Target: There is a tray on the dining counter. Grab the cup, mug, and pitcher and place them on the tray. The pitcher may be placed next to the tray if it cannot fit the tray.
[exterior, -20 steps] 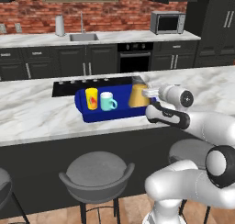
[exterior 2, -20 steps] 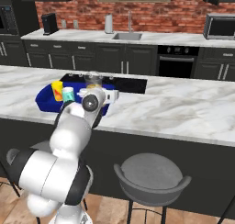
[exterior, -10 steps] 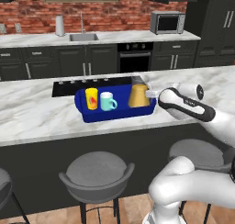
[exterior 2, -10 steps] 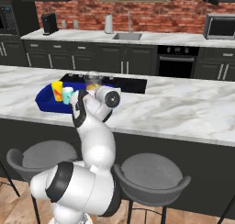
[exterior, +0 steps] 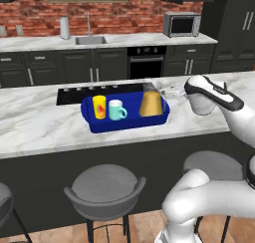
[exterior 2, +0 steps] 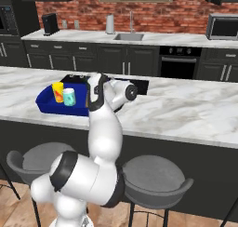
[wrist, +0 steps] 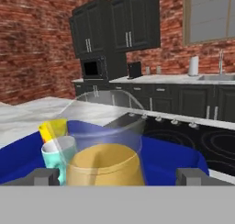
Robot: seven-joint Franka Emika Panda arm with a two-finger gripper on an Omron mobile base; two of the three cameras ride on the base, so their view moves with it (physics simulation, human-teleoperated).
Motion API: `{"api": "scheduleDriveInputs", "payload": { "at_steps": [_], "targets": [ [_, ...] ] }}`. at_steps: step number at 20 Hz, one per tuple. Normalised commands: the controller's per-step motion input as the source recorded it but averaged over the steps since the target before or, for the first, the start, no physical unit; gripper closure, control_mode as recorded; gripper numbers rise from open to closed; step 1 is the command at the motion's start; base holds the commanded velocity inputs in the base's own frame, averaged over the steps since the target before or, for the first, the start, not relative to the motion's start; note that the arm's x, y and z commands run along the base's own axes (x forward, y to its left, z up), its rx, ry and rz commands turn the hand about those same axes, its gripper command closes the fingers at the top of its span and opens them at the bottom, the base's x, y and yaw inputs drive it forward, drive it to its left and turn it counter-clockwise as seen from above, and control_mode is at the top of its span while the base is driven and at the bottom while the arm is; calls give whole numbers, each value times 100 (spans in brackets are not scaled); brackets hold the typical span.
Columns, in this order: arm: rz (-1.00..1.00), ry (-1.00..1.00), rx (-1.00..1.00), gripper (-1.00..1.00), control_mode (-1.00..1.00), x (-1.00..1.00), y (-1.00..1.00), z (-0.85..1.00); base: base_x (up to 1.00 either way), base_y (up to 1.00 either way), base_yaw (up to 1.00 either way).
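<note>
We've got the claw [wrist: 114,175] spread wide, empty, just to the right of the conical amber-gold pitcher [exterior: 152,103]; any bump could topple it inside the deep-blue tray [exterior: 129,122].

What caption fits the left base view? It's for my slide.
Yellow cup, teal mug and amber pitcher inside the blue tray on the dining counter.

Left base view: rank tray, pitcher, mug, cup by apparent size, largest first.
1. tray
2. pitcher
3. mug and cup: they look about the same size, so no ranking between them.
</note>
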Motion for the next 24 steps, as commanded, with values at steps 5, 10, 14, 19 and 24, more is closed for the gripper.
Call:
{"api": "scheduleDriveInputs", "payload": {
  "at_steps": [5, 10, 14, 19, 24],
  "targets": [
    [1, -1, 0, -100, -100, -6, -27, 37, 0, 0, 0],
    [0, 1, 0, -100, -100, -35, -44, 32, 0, 0, 0],
    [-6, 2, 0, -100, -100, -60, -13, 41, 0, 0, 0],
    [-13, 3, 0, -100, -100, -78, 8, 43, 0, 0, 0],
    [-16, 1, -5, -100, -100, -79, 45, 23, 0, 0, 0]
  ]
}}
